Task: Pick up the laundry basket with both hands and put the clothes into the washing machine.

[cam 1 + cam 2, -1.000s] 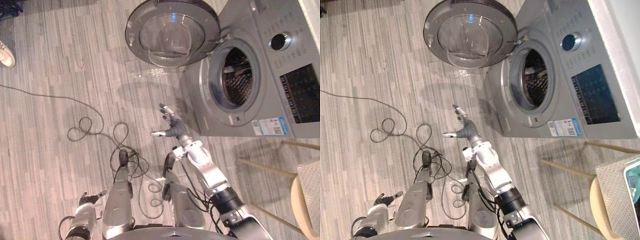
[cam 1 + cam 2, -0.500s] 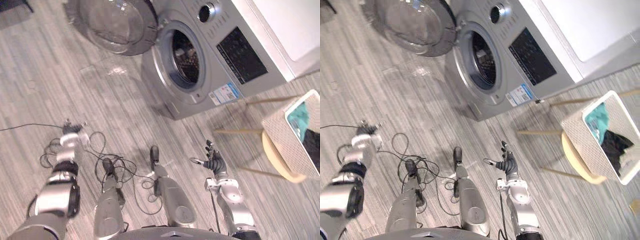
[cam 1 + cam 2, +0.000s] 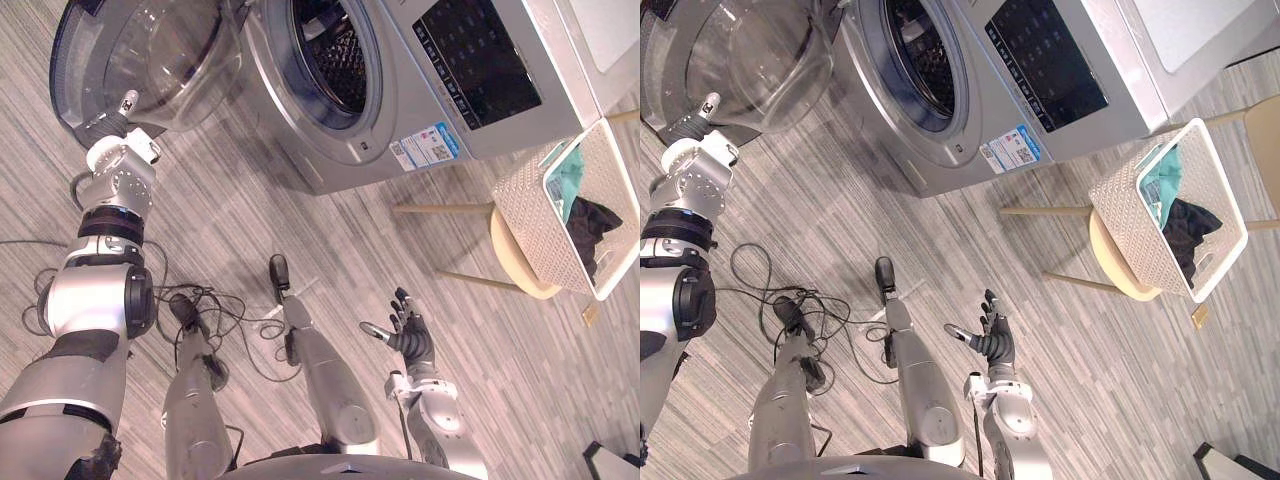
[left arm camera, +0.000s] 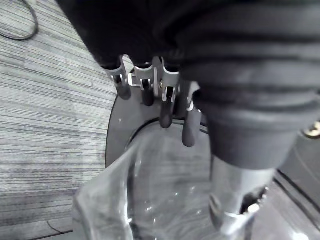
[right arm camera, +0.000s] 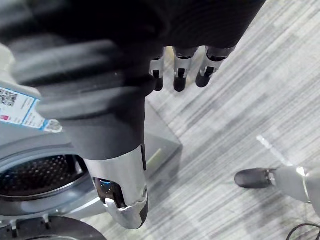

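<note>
A white woven laundry basket [image 3: 1140, 190] holding teal and dark clothes [image 3: 1180, 225] sits on a round wooden stool [image 3: 1115, 262] at the right, beside the silver washing machine [image 3: 440, 90]. The machine's drum [image 3: 335, 55] is open, and its round glass door [image 3: 150, 55] hangs open on the left. My left hand [image 3: 112, 125] is stretched forward at the door's lower rim, fingers [image 4: 165, 107] straight over the glass [image 4: 165, 190]. Low over the floor and well short of the basket, my right hand [image 3: 992, 343] is open and empty, its fingers [image 5: 179, 75] spread.
Grey wood-plank floor [image 3: 330, 240] stretches between me and the machine. The stool's thin legs [image 3: 440, 208] reach out towards the machine's front. A dark object [image 3: 610, 462] shows at the lower right corner.
The camera has swung, bringing the machine and basket closer. My left arm has stretched forward up to the open door. The right hand stays low, open and empty.
</note>
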Motion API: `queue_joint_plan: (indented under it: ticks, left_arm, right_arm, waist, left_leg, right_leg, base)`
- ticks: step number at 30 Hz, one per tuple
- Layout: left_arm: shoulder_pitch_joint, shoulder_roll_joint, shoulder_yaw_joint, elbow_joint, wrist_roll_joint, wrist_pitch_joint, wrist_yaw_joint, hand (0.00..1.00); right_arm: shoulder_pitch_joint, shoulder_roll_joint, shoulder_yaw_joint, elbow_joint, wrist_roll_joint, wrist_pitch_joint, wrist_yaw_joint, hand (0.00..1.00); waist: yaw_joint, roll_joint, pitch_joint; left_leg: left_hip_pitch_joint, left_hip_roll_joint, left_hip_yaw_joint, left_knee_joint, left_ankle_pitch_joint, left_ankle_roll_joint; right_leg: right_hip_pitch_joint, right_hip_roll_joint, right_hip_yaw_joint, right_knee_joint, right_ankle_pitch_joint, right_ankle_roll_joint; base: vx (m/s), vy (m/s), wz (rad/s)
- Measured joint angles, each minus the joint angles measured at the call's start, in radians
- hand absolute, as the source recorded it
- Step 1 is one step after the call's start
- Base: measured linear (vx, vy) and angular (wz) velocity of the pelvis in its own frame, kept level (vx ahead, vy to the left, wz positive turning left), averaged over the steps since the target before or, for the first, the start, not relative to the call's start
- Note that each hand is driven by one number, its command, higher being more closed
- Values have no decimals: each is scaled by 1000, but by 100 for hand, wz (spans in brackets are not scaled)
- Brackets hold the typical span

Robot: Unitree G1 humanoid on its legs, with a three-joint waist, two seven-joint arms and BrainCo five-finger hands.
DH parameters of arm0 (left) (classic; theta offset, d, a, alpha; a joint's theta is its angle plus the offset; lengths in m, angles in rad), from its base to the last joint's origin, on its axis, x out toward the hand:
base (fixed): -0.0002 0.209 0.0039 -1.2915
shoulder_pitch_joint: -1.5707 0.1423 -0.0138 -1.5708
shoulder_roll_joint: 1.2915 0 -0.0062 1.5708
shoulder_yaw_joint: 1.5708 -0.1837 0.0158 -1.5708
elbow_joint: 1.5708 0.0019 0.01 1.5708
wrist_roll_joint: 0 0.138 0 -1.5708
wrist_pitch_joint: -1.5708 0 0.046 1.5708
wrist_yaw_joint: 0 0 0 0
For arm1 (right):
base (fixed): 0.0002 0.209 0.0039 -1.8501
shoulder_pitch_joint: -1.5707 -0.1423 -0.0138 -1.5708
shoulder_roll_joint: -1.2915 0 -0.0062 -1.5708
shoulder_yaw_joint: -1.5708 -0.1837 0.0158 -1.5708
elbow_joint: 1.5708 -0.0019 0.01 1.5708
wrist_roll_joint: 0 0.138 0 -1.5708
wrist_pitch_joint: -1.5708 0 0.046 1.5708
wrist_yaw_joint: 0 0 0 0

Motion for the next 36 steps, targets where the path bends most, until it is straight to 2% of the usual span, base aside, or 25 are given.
queue_joint_plan:
  ticks: [2,4,8,11,12,13,15,16,18,20,22,23,24,25,27,28,29,32,34,36]
  left_arm:
    - [-18,0,2,-52,-33,0,13,0]
    - [-66,0,7,-91,-47,-3,18,0]
    - [-79,22,39,-202,-46,-54,30,0]
    - [-71,17,77,-209,-46,-57,37,0]
    - [-44,7,84,-234,-46,-61,36,0]
    - [11,-13,87,-280,-44,-77,33,0]
    - [102,-56,87,-317,-25,-86,28,0]
    - [177,-90,87,-333,-17,-89,18,0]
    - [308,-143,87,-338,2,-93,3,0]
    - [466,-205,81,-338,36,-90,-22,0]
    - [686,-304,15,-336,116,-82,-82,0]
    - [736,-327,-6,-332,155,-74,-103,0]
    - [819,-363,-41,-303,247,-66,-140,0]
    - [852,-377,-56,-280,274,-64,-150,0]
    - [977,-410,-80,-191,390,-44,-207,0]
    - [1001,-413,-82,-173,407,-43,-230,0]
    - [1081,-423,-79,-126,427,-43,-278,0]
    - [1164,-429,-31,-70,426,-43,-332,0]
    - [1215,-433,19,-27,433,-43,-364,0]
    - [1227,-439,94,7,493,-42,-380,0]
  right_arm:
    - [2,0,0,-1,1,-1,-2,0]
    - [16,0,1,-14,9,-4,-3,0]
    - [73,-2,8,-31,9,-8,-1,0]
    - [81,-4,9,-33,0,-9,0,0]
    - [81,-5,10,-33,-2,-10,0,0]
    - [81,-6,12,-33,-9,-11,1,0]
    - [81,-5,12,-33,-9,-11,1,0]
    - [80,-5,12,-32,-9,-11,1,0]
    - [69,-5,11,-26,-11,-11,1,0]
    - [36,-5,1,5,-14,-11,2,0]
    - [-31,-3,-38,147,-50,-8,2,0]
    - [-45,-4,-50,189,-51,-5,2,0]
    - [-79,-2,-86,282,-58,3,3,0]
    - [-98,-2,-106,331,-66,5,4,0]
    - [-166,-10,-192,508,-89,15,4,0]
    - [-181,-15,-207,545,-91,21,4,0]
    - [-215,-44,-243,661,-120,31,4,0]
    - [-249,-68,-285,800,-129,44,5,0]
    - [-270,-66,-334,900,-149,52,8,0]
    - [-274,-55,-422,1002,-146,56,7,0]
  waist:
    - [13,8,5]
    - [23,27,19]
    - [43,58,29]
    - [63,77,27]
    - [68,93,24]
    - [70,102,24]
    - [74,111,19]
    - [80,112,18]
    - [88,117,14]
    - [90,132,7]
    - [91,152,-18]
    - [92,158,-35]
    - [92,172,-62]
    - [92,180,-73]
    - [96,215,-110]
    - [97,224,-118]
    - [106,253,-158]
    - [119,275,-199]
    - [130,278,-226]
    - [135,277,-251]
  left_leg:
    - [-8,24,-7,19,-9,-1]
    - [-23,33,-28,19,-11,1]
    - [-38,35,-54,26,-2,-3]
    - [-39,35,-52,37,8,-18]
    - [-37,33,-51,37,9,-20]
    - [-25,27,-46,37,9,-20]
    - [-7,19,-33,36,4,-16]
    - [7,12,-31,39,-1,-6]
    - [29,4,-31,38,-4,-8]
    - [57,2,-29,32,-2,-7]
    - [117,-13,-31,4,7,-8]
    - [127,-20,-35,-10,12,-7]
    - [153,-32,-44,-42,34,3]
    - [167,-37,-49,-57,42,4]
    - [228,-58,-63,-109,58,2]
    - [241,-62,-71,-116,60,4]
    - [274,-77,-89,-144,68,7]
    - [314,-97,-121,-162,68,9]
    - [337,-107,-133,-167,60,19]
    - [354,-122,-156,-168,57,23]
  right_leg:
    - [-1,17,-4,0,30,2]
    - [-3,23,-8,0,50,-2]
    - [-4,21,-42,0,52,-5]
    - [8,16,-64,0,51,-6]
    - [18,12,-66,0,47,-11]
    - [40,4,-78,0,26,-37]
    - [74,-10,-101,0,-16,-58]
    - [97,-19,-107,0,-49,-64]
    - [124,-29,-113,0,-81,-70]
    - [148,-28,-114,0,-85,-70]
    - [197,-30,-114,1,-99,-70]
    - [203,-31,-114,1,-103,-70]
    - [218,-34,-117,2,-104,-68]
    - [228,-36,-119,2,-108,-64]
    - [278,-46,-135,1,-124,-52]
    - [291,-48,-143,1,-128,-47]
    - [324,-56,-155,0,-141,-37]
    - [374,-69,-176,0,-162,-33]
    - [405,-80,-187,-1,-170,-24]
    - [434,-95,-201,-1,-178,-16]
  base:
    - [12,2,-7]
    - [26,33,14]
    - [30,34,15]
    - [32,11,16]
    - [23,18,34]
    - [16,18,37]
    - [14,-8,45]
    - [16,-21,41]
    - [13,-35,21]
    - [4,-17,4]
    - [12,-5,2]
    - [30,-3,10]
    - [37,6,11]
    - [39,10,20]
    - [28,21,24]
    - [29,41,38]
    - [29,50,35]
    - [29,49,33]
    - [14,45,32]
    - [27,48,33]
